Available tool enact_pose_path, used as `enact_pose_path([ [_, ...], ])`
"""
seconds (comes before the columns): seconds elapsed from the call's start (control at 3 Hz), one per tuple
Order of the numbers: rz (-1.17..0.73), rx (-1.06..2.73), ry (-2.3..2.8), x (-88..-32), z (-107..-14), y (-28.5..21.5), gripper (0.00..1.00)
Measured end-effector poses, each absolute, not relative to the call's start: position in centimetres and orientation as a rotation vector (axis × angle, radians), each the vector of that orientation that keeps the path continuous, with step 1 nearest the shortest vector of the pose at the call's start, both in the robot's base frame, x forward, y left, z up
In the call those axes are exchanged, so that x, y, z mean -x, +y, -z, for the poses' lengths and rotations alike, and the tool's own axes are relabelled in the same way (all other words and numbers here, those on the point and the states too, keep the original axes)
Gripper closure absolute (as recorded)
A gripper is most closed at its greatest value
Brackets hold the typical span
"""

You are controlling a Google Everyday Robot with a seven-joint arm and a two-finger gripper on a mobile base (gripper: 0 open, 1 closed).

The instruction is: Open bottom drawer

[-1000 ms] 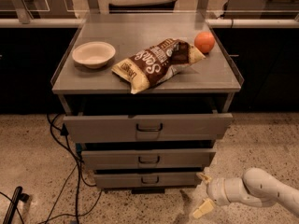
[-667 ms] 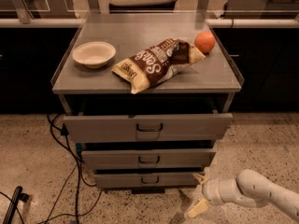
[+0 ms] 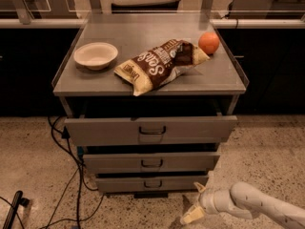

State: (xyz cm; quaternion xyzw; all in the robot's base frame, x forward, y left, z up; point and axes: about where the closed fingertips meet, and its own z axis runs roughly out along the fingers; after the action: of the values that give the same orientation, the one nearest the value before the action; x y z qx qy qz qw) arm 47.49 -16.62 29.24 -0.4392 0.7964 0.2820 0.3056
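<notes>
Gripper sits low, near the floor, below the bench's front right corner and just off the right end of the bottom drawer. Fingertips are spread apart, nothing between them, pointing left toward the cabinet.

Bottom drawer is the lowest of three under the bench's front edge, beneath the middle drawer and the top drawer. Its front looks barely out, if at all, so I'd call the pull not started.

Key geometry: the drawer handle is up and left of the claw, at mid-width of the front. The handle's long axis runs left-right, parallel to the bench's front edge. Only one arm, coming in from the right. My read is it needs to slide left and lift a bit, then straddle the bar top-to-bottom.
</notes>
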Motion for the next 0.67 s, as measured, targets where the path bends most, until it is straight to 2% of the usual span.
enact_pose_path([
  [0.67,-0.71,1.184,2.078,-50.3,-25.4,-13.5,0.0],
])
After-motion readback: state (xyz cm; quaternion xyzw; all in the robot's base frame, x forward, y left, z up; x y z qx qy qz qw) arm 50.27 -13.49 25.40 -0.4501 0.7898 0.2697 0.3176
